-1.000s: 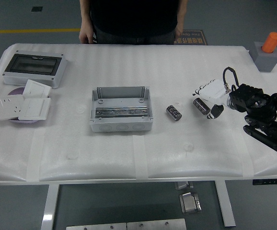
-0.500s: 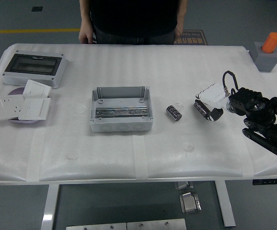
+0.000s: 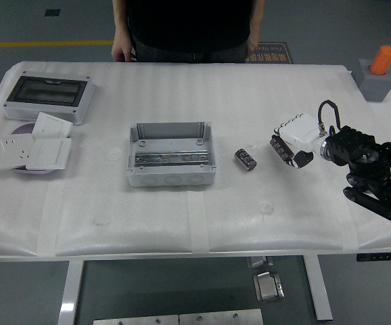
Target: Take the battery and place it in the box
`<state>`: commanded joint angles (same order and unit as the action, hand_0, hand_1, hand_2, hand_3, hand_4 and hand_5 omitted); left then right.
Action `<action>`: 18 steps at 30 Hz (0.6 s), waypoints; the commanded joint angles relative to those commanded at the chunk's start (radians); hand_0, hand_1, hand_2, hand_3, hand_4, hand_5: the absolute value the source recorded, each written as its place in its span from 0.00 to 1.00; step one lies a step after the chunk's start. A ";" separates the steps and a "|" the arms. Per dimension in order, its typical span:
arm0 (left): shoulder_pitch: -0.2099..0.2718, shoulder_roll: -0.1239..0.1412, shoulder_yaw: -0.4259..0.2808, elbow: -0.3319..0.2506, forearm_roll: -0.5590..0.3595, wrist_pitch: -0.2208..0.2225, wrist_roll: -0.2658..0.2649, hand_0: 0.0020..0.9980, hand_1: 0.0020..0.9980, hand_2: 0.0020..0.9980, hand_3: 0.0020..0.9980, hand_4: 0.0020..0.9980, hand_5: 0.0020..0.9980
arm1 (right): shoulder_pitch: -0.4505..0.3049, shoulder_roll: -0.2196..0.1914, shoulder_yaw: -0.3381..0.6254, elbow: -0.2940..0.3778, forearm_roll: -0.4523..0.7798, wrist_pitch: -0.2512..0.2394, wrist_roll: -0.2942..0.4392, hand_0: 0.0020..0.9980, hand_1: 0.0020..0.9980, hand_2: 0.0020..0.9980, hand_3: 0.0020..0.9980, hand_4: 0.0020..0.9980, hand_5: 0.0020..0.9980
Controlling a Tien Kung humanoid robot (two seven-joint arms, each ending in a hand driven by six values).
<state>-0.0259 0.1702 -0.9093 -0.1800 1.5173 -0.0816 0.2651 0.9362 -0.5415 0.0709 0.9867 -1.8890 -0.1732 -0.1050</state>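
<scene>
White padded table [image 3: 182, 223], pick step in hand: right hand [image 3: 297, 139] pinching one battery [image 3: 281, 148], barely off the surface.
Box [image 3: 172, 154] sits open mid-table, well left; second battery [image 3: 245, 159] lies between hand and box. My read: next is lift, carry left over that one, lower inside the box walls. Path looks clear. Person [image 3: 182, 27] stands at the far edge, hands off.

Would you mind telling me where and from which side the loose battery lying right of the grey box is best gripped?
Grip the loose battery across its round middle, coming from above. It lies on its side, slanted, clear of the grey box, so fingers should fit either side. The right hand is already on another battery.
</scene>
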 joint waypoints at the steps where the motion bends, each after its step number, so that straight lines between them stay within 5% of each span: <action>1: 0.002 0.000 -0.003 0.000 0.003 0.000 0.001 0.62 0.64 0.44 0.58 0.40 0.39 | -0.005 -0.008 0.021 0.025 0.001 -0.025 -0.011 0.77 0.74 0.78 0.71 0.66 0.20; 6: 0.010 -0.001 -0.026 0.000 0.024 -0.003 0.008 0.62 0.64 0.44 0.58 0.40 0.39 | -0.029 -0.004 0.119 0.133 -0.021 -0.074 -0.042 0.77 0.74 0.78 0.71 0.66 0.21; 12: 0.016 -0.003 -0.037 0.000 0.033 -0.006 0.014 0.62 0.64 0.44 0.58 0.40 0.39 | -0.055 0.088 0.243 0.248 -0.040 -0.090 -0.061 0.77 0.74 0.78 0.70 0.66 0.21; 18: 0.016 -0.004 -0.033 0.000 0.024 -0.007 0.015 0.62 0.64 0.44 0.58 0.40 0.39 | -0.081 0.188 0.306 0.256 -0.003 -0.102 -0.059 0.77 0.74 0.77 0.70 0.65 0.21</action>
<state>-0.0099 0.1661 -0.9418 -0.1800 1.5408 -0.0890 0.2801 0.8548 -0.3538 0.3769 1.2427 -1.8915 -0.2750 -0.1638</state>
